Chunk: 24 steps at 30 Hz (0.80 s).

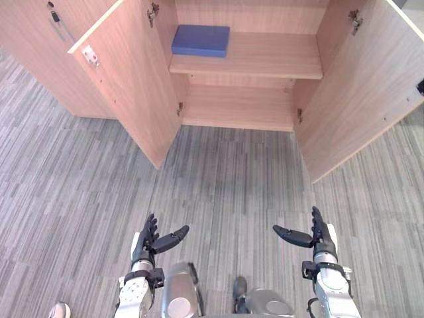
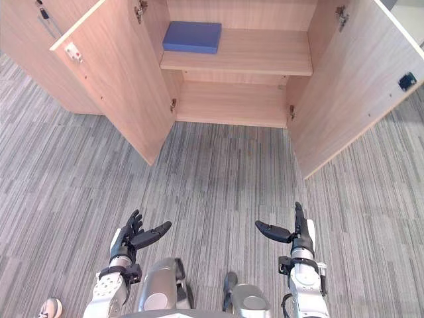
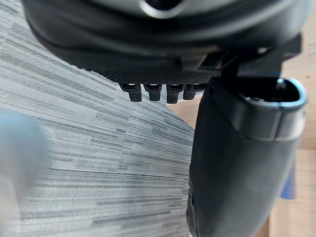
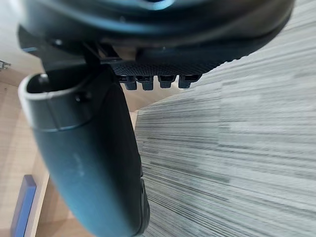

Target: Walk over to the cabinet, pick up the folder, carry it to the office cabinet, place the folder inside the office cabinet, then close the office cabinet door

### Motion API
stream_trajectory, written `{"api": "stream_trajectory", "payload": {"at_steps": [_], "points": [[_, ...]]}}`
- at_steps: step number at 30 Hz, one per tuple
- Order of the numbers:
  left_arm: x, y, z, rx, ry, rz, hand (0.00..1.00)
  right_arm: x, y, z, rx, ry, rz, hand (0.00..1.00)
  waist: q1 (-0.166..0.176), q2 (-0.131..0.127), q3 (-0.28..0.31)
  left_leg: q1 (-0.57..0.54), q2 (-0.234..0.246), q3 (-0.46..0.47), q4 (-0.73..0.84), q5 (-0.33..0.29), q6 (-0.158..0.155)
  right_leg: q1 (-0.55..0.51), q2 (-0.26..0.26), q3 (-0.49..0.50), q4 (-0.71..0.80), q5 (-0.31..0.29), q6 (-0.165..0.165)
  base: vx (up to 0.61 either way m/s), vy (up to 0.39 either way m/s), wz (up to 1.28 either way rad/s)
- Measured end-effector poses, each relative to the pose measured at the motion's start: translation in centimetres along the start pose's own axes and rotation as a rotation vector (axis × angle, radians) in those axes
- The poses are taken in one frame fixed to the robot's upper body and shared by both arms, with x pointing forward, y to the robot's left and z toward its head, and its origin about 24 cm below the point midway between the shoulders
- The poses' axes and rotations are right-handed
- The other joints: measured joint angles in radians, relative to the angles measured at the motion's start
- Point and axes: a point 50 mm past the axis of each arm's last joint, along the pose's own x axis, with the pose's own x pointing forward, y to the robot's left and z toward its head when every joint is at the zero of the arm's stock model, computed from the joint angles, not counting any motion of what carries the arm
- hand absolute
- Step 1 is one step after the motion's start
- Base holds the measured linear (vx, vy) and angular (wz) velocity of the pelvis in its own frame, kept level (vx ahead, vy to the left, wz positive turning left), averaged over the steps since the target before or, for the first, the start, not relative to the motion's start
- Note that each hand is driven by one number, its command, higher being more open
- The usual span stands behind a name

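Left hand (image 1: 147, 244) empty, fingers straight, low over carpet (image 1: 232, 179). Blue folder (image 1: 201, 40) flat on cabinet shelf (image 1: 278, 61), left end. Likely light, stiff, smooth; pinch front edge. Right hand (image 1: 319, 235) empty, fingers straight.

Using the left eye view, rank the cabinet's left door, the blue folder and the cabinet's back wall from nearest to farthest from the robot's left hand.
1. left door, standing open toward the left hand.
2. blue folder, on the left side of the upper shelf.
3. back wall, behind the folder.
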Motion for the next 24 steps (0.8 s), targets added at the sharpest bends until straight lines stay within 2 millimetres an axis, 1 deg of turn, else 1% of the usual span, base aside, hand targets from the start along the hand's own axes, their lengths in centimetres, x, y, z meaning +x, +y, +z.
{"api": "stream_trajectory", "payload": {"at_steps": [1, 2, 3, 4, 5, 6, 7, 8, 9, 10, 11, 12, 13, 14, 15, 16, 17, 18, 19, 20, 21, 22, 23, 24], "points": [[-0.1, 0.3, -0.4, 0.003, 0.019, 0.013, 1.0, 0.1, 0.0, -1.0, -0.006, 0.049, -0.006, 1.0, 0.02, -0.01, -0.005, 0.023, -0.022, -0.016, -0.034, 0.151, -0.002, 0.03, -0.016, 0.037, -0.014, -0.019, 0.017, 0.57, 0.234, -0.84], [0.0, 0.6, -0.6, 0.005, 0.028, 0.024, 1.0, 0.0, 0.3, -1.5, -0.005, 0.074, -0.003, 1.0, 0.02, -0.027, -0.012, 0.023, -0.042, -0.015, -0.023, 0.158, 0.024, 0.035, -0.037, 0.047, -0.007, -0.025, 0.024, 0.6, 0.249, -0.35], [0.4, 0.5, -0.3, 0.0, 0.03, 0.03, 1.0, -0.1, 0.3, -2.0, -0.009, 0.102, -0.001, 1.0, 0.005, -0.042, -0.023, 0.018, -0.065, -0.013, -0.003, 0.131, 0.052, 0.017, -0.072, 0.05, 0.033, -0.027, 0.029, 0.62, 0.234, 0.09], [0.5, 0.4, -0.1, -0.004, 0.02, 0.026, 1.0, -0.3, 0.1, -2.6, -0.011, 0.127, -0.009, 1.0, -0.005, -0.044, -0.024, 0.021, -0.076, 0.001, 0.049, 0.071, 0.062, -0.026, -0.09, 0.075, 0.169, -0.039, 0.051, 0.74, 0.282, 0.03], [0.4, 0.5, -0.3, -0.001, 0.027, 0.027, 1.0, -0.4, 0.3, -3.1, -0.009, 0.149, -0.005, 1.0, -0.011, -0.048, -0.022, 0.069, -0.084, 0.016, 0.07, 0.014, 0.065, -0.087, -0.103, 0.094, 0.376, -0.026, 0.093, 0.72, 0.279, -0.17], [0.3, 0.5, -0.4, 0.001, 0.032, 0.029, 1.0, -0.5, 0.4, -3.2, -0.008, 0.157, -0.001, 1.0, -0.015, -0.053, -0.021, 0.108, -0.091, 0.024, 0.063, -0.006, 0.071, -0.125, -0.116, 0.096, 0.502, 0.004, 0.144, 0.7, 0.236, -0.19], [0.3, 0.7, -0.5, 0.01, 0.036, 0.03, 1.0, -0.8, 0.6, -3.6, -0.014, 0.17, 0.007, 1.0, -0.031, -0.061, -0.019, 0.194, -0.108, 0.029, 0.042, -0.04, 0.08, -0.206, -0.144, 0.103, 0.748, 0.051, 0.219, 0.65, 0.181, -0.13], [0.3, 1.0, -0.4, 0.019, 0.035, 0.033, 1.0, -0.8, 1.0, -3.7, -0.024, 0.171, 0.023, 1.0, -0.039, -0.061, -0.019, 0.282, -0.111, 0.036, 0.011, -0.063, 0.085, -0.279, -0.16, 0.08, 0.932, 0.026, 0.17, 0.51, 0.108, -0.16], [0.3, 1.1, -0.3, 0.023, 0.033, 0.038, 1.0, -0.8, 1.3, -3.6, -0.029, 0.169, 0.034, 1.0, -0.039, -0.061, -0.019, 0.327, -0.107, 0.039, -0.014, -0.067, 0.085, -0.312, -0.164, 0.062, 0.978, 0.009, 0.139, 0.47, 0.055, -0.29], [0.4, 1.4, -0.1, 0.034, 0.022, 0.048, 1.0, -0.8, 1.8, -3.4, -0.043, 0.157, 0.06, 1.0, -0.043, -0.06, -0.019, 0.408, -0.096, 0.041, -0.07, -0.07, 0.084, -0.375, -0.166, 0.012, 1.0, -0.016, 0.096, 0.37, 0.007, -0.26], [0.4, 1.5, 0.1, 0.037, 0.015, 0.05, 1.0, -0.8, 2.1, -3.2, -0.049, 0.147, 0.071, 1.0, -0.045, -0.059, -0.019, 0.442, -0.088, 0.04, -0.099, -0.075, 0.081, -0.409, -0.165, -0.015, 0.991, -0.027, 0.08, 0.45, -0.031, -0.17], [0.6, 2.0, 0.4, 0.051, 0.001, 0.056, 1.0, -0.8, 2.4, -2.8, -0.052, 0.124, 0.084, 1.0, -0.056, -0.056, -0.021, 0.501, -0.063, 0.037, -0.149, -0.098, 0.056, -0.493, -0.157, -0.073, 0.906, -0.045, 0.062, 0.46, -0.08, -0.01], [0.8, 2.0, 0.5, 0.052, 0.002, 0.058, 1.0, -0.7, 2.4, -2.7, -0.053, 0.119, 0.084, 1.0, -0.061, -0.056, -0.02, 0.521, -0.051, 0.036, -0.156, -0.103, 0.048, -0.523, -0.148, -0.091, 0.782, -0.048, 0.064, 0.46, -0.111, 0.1], [1.0, 2.0, 0.4, 0.053, 0.011, 0.058, 1.0, -0.7, 2.3, -2.6, -0.057, 0.118, 0.082, 1.0, -0.064, -0.057, -0.02, 0.539, -0.04, 0.034, -0.159, -0.104, 0.047, -0.54, -0.134, -0.097, 0.625, -0.041, 0.07, 0.59, -0.223, 0.27], [1.1, 2.1, 0.1, 0.056, 0.027, 0.061, 1.0, -0.8, 2.0, -3.0, -0.061, 0.13, 0.078, 1.0, -0.075, -0.063, -0.024, 0.568, -0.036, 0.023, -0.165, -0.109, 0.038, -0.53, -0.108, -0.085, 0.377, 0.038, 0.081, 0.52, -0.223, 0.37], [1.1, 2.2, -0.1, 0.058, 0.036, 0.063, 1.0, -1.0, 1.9, -3.3, -0.063, 0.139, 0.076, 1.0, -0.084, -0.071, -0.029, 0.584, -0.041, 0.008, -0.166, -0.12, 0.02, -0.514, -0.102, -0.065, 0.248, 0.111, 0.075, 0.66, -0.294, 0.64], [0.9, 2.1, -0.6, 0.058, 0.057, 0.061, 1.0, -1.5, 1.2, -4.1, -0.069, 0.166, 0.059, 1.0, -0.096, -0.075, -0.034, 0.622, -0.043, -0.03, -0.158, -0.16, -0.028, -0.494, -0.101, -0.03, 0.196, 0.325, 0.035, 0.45, -0.193, 0.41], [1.1, 1.3, -0.9, 0.035, 0.072, 0.053, 1.0, -1.3, 0.5, -4.3, -0.08, 0.179, 0.043, 1.0, -0.087, -0.036, -0.036, 0.624, -0.01, -0.04, -0.145, -0.171, -0.034, -0.503, -0.077, -0.045, 0.246, 0.301, 0.032, 0.52, -0.216, 0.38], [1.1, 1.0, -0.9, 0.03, 0.069, 0.041, 1.0, -1.1, 0.2, -4.3, -0.074, 0.191, 0.026, 1.0, -0.088, -0.023, -0.043, 0.602, 0.002, -0.063, -0.095, -0.157, -0.047, -0.509, -0.073, -0.054, 0.28, 0.243, 0.023, 0.45, -0.217, 0.19], [1.1, 0.8, -0.7, 0.026, 0.062, 0.037, 1.0, -1.1, 0.1, -4.2, -0.066, 0.187, 0.019, 1.0, -0.089, -0.021, -0.042, 0.567, 0.016, -0.077, -0.001, -0.13, -0.067, -0.499, -0.074, -0.069, 0.314, 0.195, 0.016, 0.36, -0.178, 0.35], [1.2, 0.6, -0.6, 0.022, 0.058, 0.035, 1.0, -1.2, 0.0, -4.2, -0.063, 0.188, 0.017, 1.0, -0.089, -0.021, -0.042, 0.539, 0.025, -0.078, 0.071, -0.112, -0.075, -0.482, -0.076, -0.08, 0.318, 0.176, 0.009, 0.42, -0.265, 0.54], [1.2, 0.2, -0.4, 0.009, 0.049, 0.028, 1.0, -1.5, 0.0, -4.3, -0.058, 0.185, 0.016, 1.0, -0.088, -0.022, -0.04, 0.459, 0.06, -0.075, 0.272, -0.054, -0.081, -0.42, -0.075, -0.106, 0.3, 0.147, -0.001, 0.38, -0.24, 0.52], [1.0, -0.1, -0.3, -0.003, 0.038, 0.022, 1.0, -2.0, 0.1, -4.4, -0.05, 0.177, 0.017, 1.0, -0.073, -0.021, -0.04, 0.394, 0.109, -0.044, 0.444, -0.074, -0.072, -0.353, -0.061, -0.125, 0.267, 0.132, -0.013, 0.45, -0.272, 0.41], [0.9, -0.2, -0.2, -0.006, 0.032, 0.019, 1.0, -2.1, 0.2, -4.2, -0.041, 0.166, 0.015, 1.0, -0.065, -0.022, -0.04, 0.368, 0.126, -0.026, 0.49, -0.091, -0.066, -0.325, -0.053, -0.127, 0.252, 0.127, -0.019, 0.32, -0.155, 0.05]]}}
